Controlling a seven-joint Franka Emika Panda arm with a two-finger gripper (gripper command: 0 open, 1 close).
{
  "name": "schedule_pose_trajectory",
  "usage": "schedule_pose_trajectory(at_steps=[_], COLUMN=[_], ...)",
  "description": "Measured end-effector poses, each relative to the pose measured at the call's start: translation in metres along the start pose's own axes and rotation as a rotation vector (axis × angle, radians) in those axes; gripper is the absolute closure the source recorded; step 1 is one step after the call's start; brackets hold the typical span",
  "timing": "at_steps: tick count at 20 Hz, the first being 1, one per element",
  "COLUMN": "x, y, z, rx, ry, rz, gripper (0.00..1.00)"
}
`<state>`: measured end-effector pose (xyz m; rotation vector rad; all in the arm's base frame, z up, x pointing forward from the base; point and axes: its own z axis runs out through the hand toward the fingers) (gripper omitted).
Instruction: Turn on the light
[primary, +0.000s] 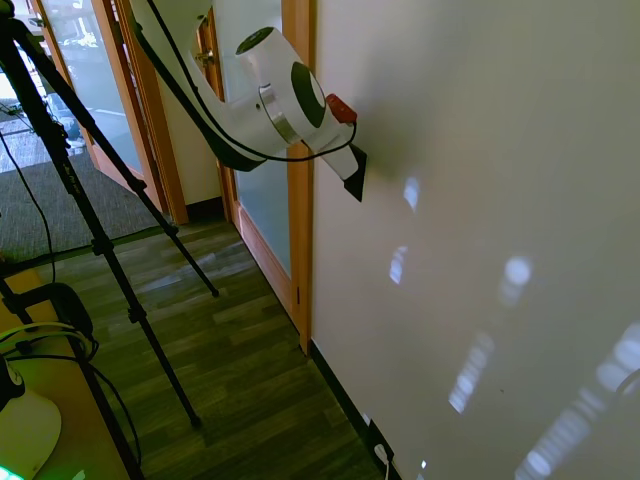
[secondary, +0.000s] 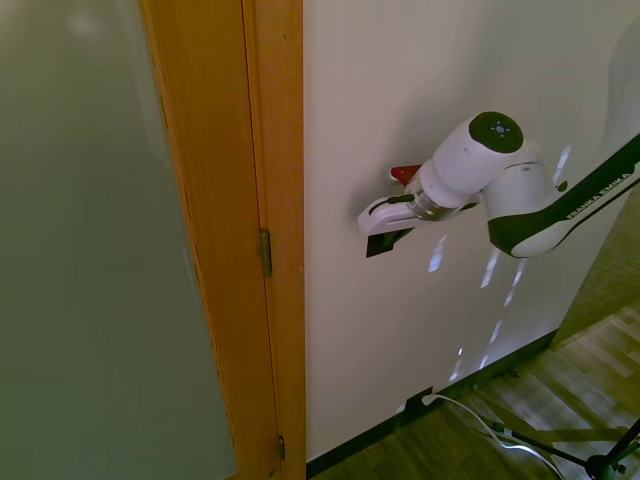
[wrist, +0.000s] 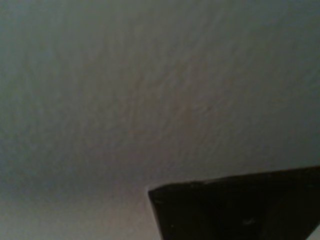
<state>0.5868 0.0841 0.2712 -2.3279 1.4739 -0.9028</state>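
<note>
Pale wall (primary: 480, 150) fills most of what I see, with an orange wooden door frame (secondary: 275, 200) running up beside it and dark plank floor (primary: 230, 350) below. I take that door frame as my landmark.

My gripper (secondary: 385, 240) is pressed right up to the wall a little way out from the frame, on the side away from the door, about mid-height. A small dark shape sits under the wrist there, touching or nearly touching the wall. I read it as the light switch (secondary: 383, 244), though from both outside views I cannot separate the plate from the gripper's own dark tip. The wrist view shows only blurred wall and one dark, straight-edged corner (wrist: 235, 210) at its bottom, which I cannot assign to either.

How far the fingers are spread I cannot tell; they are hidden against the wall, and nothing appears to be held.

I judge the arm is reaching flat-on to the wall because a switch needs a push from the fingertips, not a grasp, so I am at the contact stage.

Lower down from the frame, at the skirting, a dark outlet (secondary: 415, 403) carries a white plug; that is not my target. Bluish light spots (primary: 460, 290) scatter across the wall further from the frame.
</note>
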Motion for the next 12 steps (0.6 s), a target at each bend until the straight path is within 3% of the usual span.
schedule_pose_trajectory(at_steps=[2, 3, 8, 12], x=[-0.002, -0.002, -0.001, 0.008], y=[-0.002, -0.003, 0.001, 0.002], z=[-0.010, -0.013, -0.018, -0.039], rx=[0.020, 0.025, 0.042, 0.087], ry=[0.032, 0.044, 0.034, 0.042], rz=[0.007, 0.004, -0.017, -0.032], gripper=[1.00, 0.00, 0.00, 0.00])
